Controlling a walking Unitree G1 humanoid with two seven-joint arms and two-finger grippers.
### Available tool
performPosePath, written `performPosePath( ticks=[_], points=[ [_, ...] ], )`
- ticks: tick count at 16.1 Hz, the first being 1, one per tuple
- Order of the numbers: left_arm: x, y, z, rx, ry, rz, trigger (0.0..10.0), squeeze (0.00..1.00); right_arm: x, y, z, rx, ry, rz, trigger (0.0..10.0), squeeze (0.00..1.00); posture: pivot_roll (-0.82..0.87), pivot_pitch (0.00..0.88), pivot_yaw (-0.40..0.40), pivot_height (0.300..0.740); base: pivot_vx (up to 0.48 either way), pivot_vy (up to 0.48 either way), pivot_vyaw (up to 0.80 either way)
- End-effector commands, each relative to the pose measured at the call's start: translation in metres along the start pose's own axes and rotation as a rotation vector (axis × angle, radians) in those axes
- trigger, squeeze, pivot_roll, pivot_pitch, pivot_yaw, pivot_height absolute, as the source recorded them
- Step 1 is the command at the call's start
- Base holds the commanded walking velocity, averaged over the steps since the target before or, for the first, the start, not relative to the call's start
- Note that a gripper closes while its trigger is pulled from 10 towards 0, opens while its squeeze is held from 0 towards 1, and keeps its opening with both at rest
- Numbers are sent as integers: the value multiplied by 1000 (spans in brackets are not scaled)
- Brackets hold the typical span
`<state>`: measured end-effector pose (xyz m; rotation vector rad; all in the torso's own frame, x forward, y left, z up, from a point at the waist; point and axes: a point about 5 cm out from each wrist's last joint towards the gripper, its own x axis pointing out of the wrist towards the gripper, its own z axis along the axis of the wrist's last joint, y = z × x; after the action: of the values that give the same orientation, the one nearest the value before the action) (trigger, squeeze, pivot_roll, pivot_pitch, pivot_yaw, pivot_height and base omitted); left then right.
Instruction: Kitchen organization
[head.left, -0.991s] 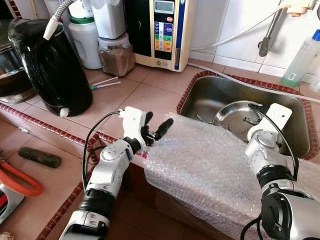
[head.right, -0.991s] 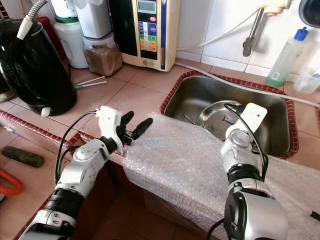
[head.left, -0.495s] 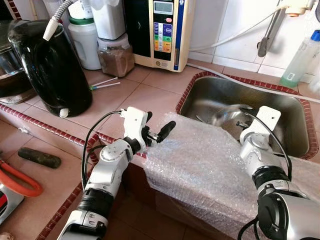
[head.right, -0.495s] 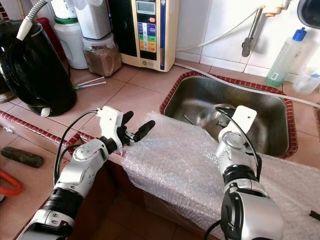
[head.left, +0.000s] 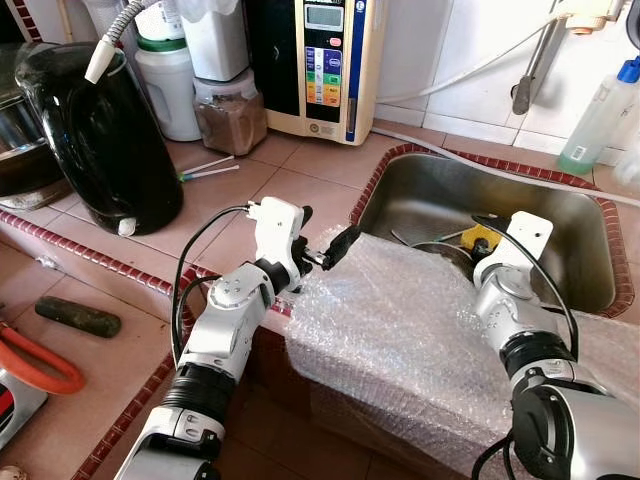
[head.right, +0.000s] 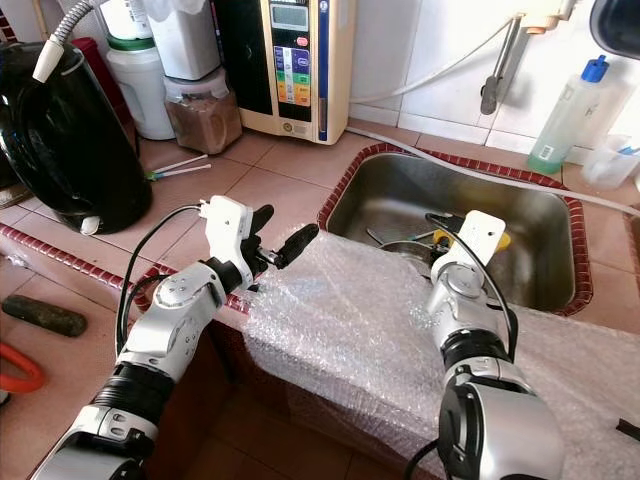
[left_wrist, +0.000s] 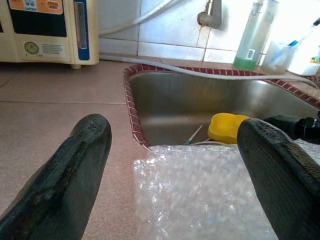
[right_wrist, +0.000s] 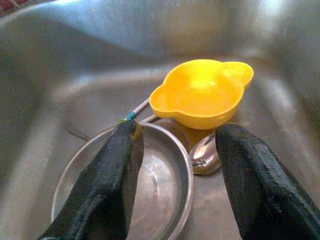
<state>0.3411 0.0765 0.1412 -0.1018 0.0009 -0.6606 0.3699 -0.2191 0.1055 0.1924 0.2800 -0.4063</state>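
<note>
Jaws apart, right gripper (right_wrist: 177, 175) faces yellow bowl (right_wrist: 202, 92).

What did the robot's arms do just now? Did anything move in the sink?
The right gripper went left and a little down in the sink, over the steel bowl, fingers open. A yellow bowl came into sight. The left gripper rose a little, open. The bubble wrap stayed put.

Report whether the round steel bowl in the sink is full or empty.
Empty. In the right wrist view the round steel bowl shows its bare shiny bottom, with no food or standing water. The open right gripper hovers above it.
</note>
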Motion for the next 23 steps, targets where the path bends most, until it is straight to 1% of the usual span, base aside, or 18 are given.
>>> performPosePath(
  ticks=[1,3,4,5,7,8,9,10,11,12,13,14,17,19,20,21,22,23],
  points=[
    [1,4,6,22,-14,32,10000,1000,-3,9,-10,-17,18,59,10000,1000,65,0,50,740,0,0,0],
    [-3,12,11,19,-54,98,10000,1000,-9,32,13,-113,-160,227,10000,1000,65,0,51,740,0,0,0],
    [-5,16,13,23,-71,135,10000,1000,-12,36,22,-146,-233,256,10000,1000,64,0,51,740,0,0,0],
    [-6,18,15,24,-82,154,10000,1000,-14,37,26,-166,-271,270,10000,1000,64,0,51,740,0,0,0],
    [-9,25,20,40,-111,244,10000,1000,-21,38,39,-213,-402,296,10000,1000,57,0,51,740,0,0,0],
    [-10,26,21,43,-116,267,10000,1000,-23,38,42,-218,-434,300,10000,1000,57,0,51,740,0,0,0],
    [-8,29,11,14,2,362,10000,1000,-28,37,47,-249,-497,322,10000,1000,57,0,53,740,0,0,0],
    [-8,28,8,17,30,387,10000,1000,-31,37,49,-266,-527,334,10000,1000,55,0,53,740,0,0,0],
    [-9,21,12,78,-23,312,10000,1000,-36,34,52,-270,-572,338,10000,1000,51,0,55,740,0,0,0],
    [-12,19,13,88,-37,300,10000,573,-39,30,54,-278,-597,340,10000,1000,48,0,56,740,0,0,0],
    [-14,20,12,71,-38,312,10000,196,-42,28,56,-286,-616,345,10000,1000,47,0,58,740,0,0,0],
    [-21,24,15,81,-53,335,10000,0,-46,22,57,-310,-636,340,10000,1000,41,0,60,740,0,0,0],
    [-40,29,28,119,-85,375,10000,0,-54,5,56,-350,-651,333,10000,1000,41,0,63,740,0,0,0],
    [-51,30,32,149,-92,389,10000,0,-60,-6,54,-367,-642,324,10000,1000,45,0,64,740,0,0,0],
    [-59,31,28,131,-73,422,10000,0,-64,-9,51,-373,-629,323,10000,353,48,0,65,740,0,0,0],
    [-63,31,26,119,-60,433,10000,0,-66,-11,50,-370,-620,319,10000,290,47,0,66,740,0,0,0],
    [-69,29,20,131,-37,427,10000,0,-68,-14,47,-380,-609,316,10000,0,46,0,66,740,0,0,0],
    [-71,29,18,130,-30,432,10000,0,-69,-15,46,-381,-604,312,10000,0,46,0,66,740,0,0,0]
  ],
)
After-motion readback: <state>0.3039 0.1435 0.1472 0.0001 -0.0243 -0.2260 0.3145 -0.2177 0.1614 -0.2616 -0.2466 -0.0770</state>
